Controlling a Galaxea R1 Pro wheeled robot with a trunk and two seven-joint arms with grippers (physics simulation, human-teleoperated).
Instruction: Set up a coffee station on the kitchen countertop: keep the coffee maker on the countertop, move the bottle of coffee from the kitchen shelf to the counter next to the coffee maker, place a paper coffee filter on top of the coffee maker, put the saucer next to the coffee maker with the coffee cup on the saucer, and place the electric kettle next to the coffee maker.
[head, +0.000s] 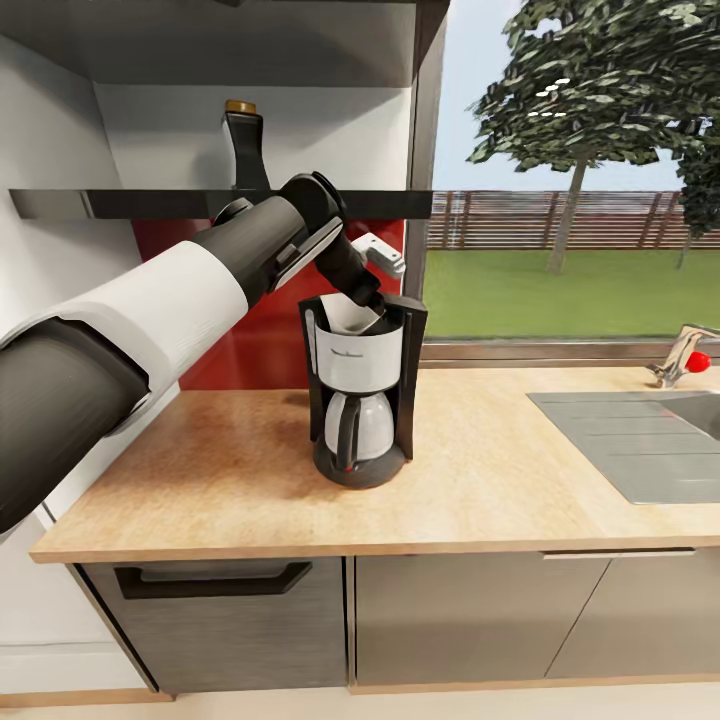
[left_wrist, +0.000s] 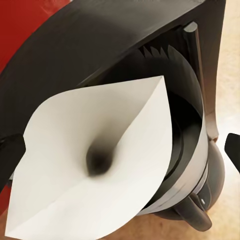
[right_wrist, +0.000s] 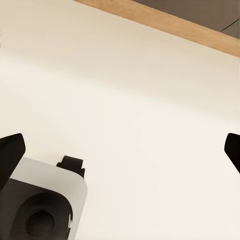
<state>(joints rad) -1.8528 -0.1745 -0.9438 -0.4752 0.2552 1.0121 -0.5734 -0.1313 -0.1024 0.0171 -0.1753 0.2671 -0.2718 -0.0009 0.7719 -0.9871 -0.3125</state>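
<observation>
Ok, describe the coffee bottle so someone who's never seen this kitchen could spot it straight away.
Start at the light wooden countertop and find the coffee maker standing on it. Look up the wall behind it to the dark shelf above the red panel. The bottle of coffee stands there alone, dark and flared, with a gold-yellow cap.

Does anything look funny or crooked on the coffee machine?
Yes, a little. The paper coffee filter sits tilted at the top of the coffee maker, its wide mouth turned sideways and sticking out past the holder rather than nestled in. The left gripper is right at it. Nothing looks spilled or broken on the kitchen countertop.
</observation>
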